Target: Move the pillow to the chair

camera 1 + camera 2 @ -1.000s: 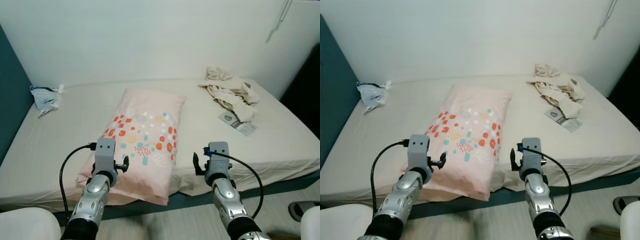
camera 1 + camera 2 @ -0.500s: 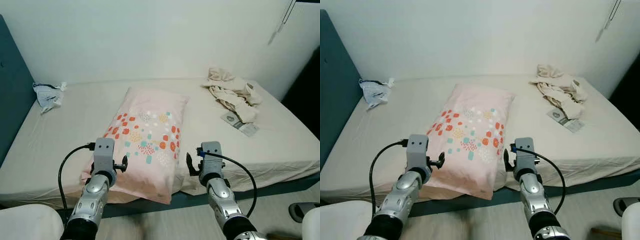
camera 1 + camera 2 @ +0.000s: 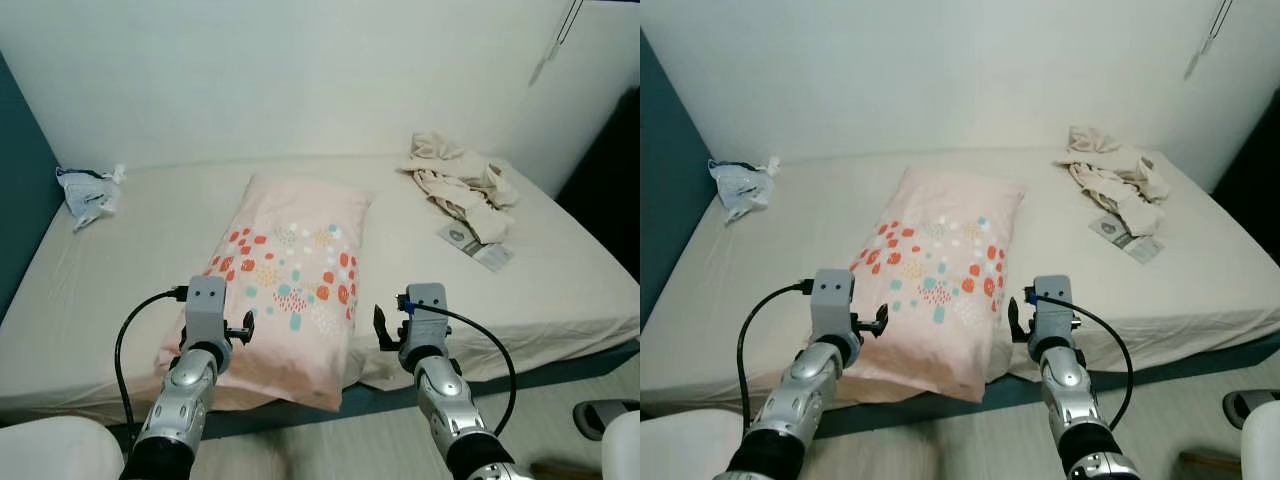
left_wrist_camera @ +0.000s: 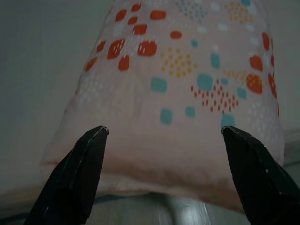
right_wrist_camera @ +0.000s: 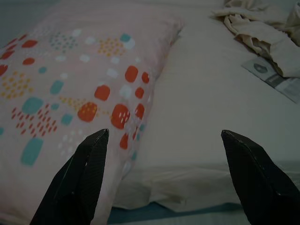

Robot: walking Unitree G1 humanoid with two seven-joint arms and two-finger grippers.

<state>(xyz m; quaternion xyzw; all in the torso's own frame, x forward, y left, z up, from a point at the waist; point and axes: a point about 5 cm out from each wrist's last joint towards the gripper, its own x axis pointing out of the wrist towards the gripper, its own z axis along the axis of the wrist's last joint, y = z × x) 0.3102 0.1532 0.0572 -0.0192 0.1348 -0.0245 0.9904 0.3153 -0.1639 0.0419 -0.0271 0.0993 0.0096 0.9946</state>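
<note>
Left wrist view shows you the left gripper (image 4: 164,140) spread wide, fingers apart over the near end of one pink dotted pillow (image 3: 285,280), holding nothing. Your right gripper (image 5: 164,140) is likewise released, just beside the pillow's right edge. The pillow lies lengthwise on one bed (image 3: 560,290). You also have one heap of beige clothes (image 3: 460,185), one packet (image 3: 477,247) and one crumpled bag (image 3: 85,195).

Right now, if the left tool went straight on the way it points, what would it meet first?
Most likely the near end of the pillow: the open left tool points squarely at it, though depth is unclear.
</note>
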